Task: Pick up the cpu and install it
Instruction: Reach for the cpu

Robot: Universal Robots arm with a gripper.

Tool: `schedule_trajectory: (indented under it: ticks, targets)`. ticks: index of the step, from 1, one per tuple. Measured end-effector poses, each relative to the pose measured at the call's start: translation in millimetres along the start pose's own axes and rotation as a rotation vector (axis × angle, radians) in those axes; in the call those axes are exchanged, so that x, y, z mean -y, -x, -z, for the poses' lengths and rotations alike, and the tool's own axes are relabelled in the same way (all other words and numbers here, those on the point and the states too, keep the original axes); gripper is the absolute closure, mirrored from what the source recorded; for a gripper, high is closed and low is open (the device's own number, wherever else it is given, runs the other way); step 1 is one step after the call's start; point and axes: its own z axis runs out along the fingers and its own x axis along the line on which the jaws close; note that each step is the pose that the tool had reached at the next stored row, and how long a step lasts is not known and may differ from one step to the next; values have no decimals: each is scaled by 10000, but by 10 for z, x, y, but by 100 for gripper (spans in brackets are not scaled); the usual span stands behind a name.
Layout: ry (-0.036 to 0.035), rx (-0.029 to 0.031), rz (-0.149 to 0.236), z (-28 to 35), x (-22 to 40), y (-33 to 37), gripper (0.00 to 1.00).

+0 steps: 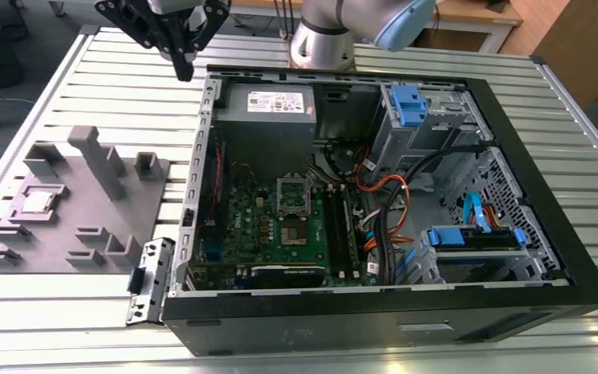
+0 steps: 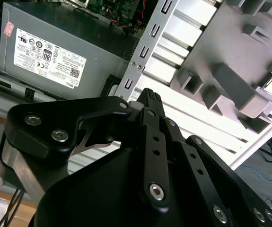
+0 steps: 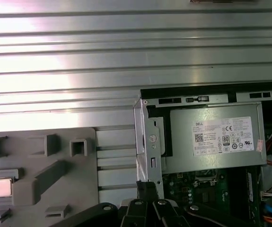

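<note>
While the pincer (image 1: 183, 70) hangs clenched on nothing, just by the PC case's (image 1: 330, 74) corner edge, the cpu (image 1: 37, 201) sits well apart from it in a grey tray (image 1: 81, 234), w/ table (image 1: 122, 86) slats between.

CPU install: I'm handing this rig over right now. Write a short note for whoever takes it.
Gripper: shut, holding nothing, above the slatted table beside the corner of the computer case where the power supply sits.
Cpu: lying in a recess of the grey holder, at the exterior view's left, well apart from the gripper.
Socket frame: on the green board inside the open case.
Done: nothing yet; the cpu is untouched.
Left: the pick-up and the install.
</note>
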Motion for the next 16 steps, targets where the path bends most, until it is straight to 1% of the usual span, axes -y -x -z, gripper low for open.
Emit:
schedule_trajectory:
  ticks: [16]
  targets:
    - [8,93,4,14,16,-217,89]
